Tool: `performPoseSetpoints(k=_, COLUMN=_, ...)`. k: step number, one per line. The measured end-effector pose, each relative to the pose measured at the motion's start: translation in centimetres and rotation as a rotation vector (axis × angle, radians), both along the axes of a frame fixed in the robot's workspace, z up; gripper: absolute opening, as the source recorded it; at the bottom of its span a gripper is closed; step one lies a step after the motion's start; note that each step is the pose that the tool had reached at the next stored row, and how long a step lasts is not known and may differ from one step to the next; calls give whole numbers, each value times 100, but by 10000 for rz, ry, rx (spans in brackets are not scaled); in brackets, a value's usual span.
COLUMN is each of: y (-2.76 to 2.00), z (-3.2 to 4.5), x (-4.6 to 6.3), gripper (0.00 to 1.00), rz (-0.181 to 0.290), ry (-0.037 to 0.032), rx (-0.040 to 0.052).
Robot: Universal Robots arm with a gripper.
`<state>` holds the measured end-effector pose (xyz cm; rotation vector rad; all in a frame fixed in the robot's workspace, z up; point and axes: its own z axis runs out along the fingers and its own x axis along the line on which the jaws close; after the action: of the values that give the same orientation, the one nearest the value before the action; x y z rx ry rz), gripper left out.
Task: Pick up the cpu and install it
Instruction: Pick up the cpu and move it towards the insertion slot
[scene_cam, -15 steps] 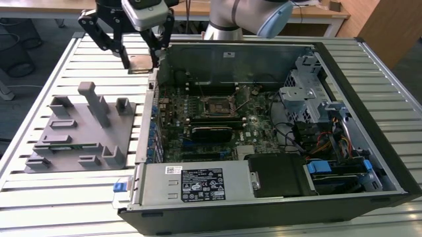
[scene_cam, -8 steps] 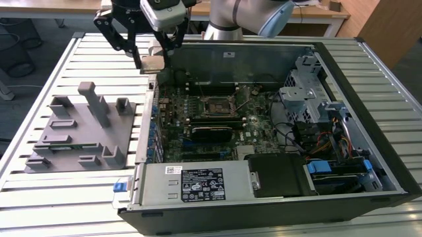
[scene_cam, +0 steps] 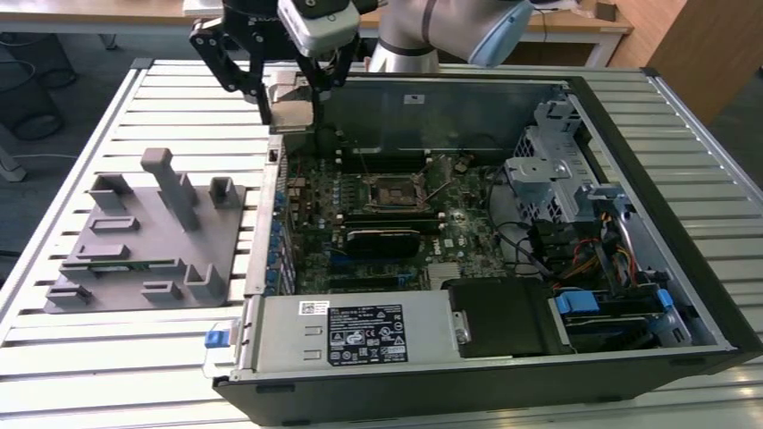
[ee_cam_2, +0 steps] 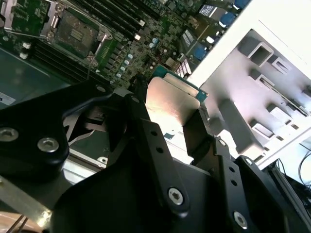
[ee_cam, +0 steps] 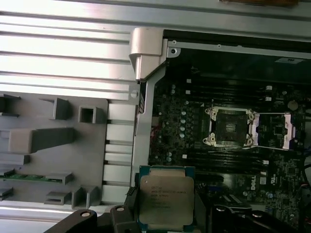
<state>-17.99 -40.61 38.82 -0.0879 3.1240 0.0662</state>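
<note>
**The gripper (scene_cam: 293, 109) is clamped on the cpu (scene_cam: 295, 96) over the upper-left corner of the open computer case (scene_cam: 477, 389).**

In the exterior view, the black fingers pinch the shiny square chip above a ribbed metal table (scene_cam: 107, 366). A grey moulded fixture (scene_cam: 138, 223) lies at the exterior view's left, and a wooden panel (scene_cam: 698, 45) stands behind. In the second wrist view, matte black bolted links flank the chip's silver lid and green rim. In the first wrist view, the chip hangs at the edge of the dark motherboard (ee_cam: 180, 121), well apart from the square metal-framed socket (ee_cam: 229, 127).
</note>
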Motion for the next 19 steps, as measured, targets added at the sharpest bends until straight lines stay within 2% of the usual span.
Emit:
performPoseSetpoints(k=4, y=0, z=-1, x=128, gripper=54, rz=0, ry=0, rx=0)
performPoseSetpoints(k=12, y=10, z=-15, x=486, gripper=54, rz=0, ry=3, rx=0)
performPoseSetpoints(k=16, y=41, z=-22, x=660, gripper=54, rz=-1, ry=4, rx=-1)
performPoseSetpoints(k=19, y=91, z=-28, x=756, gripper=54, rz=1, ry=3, rx=1)
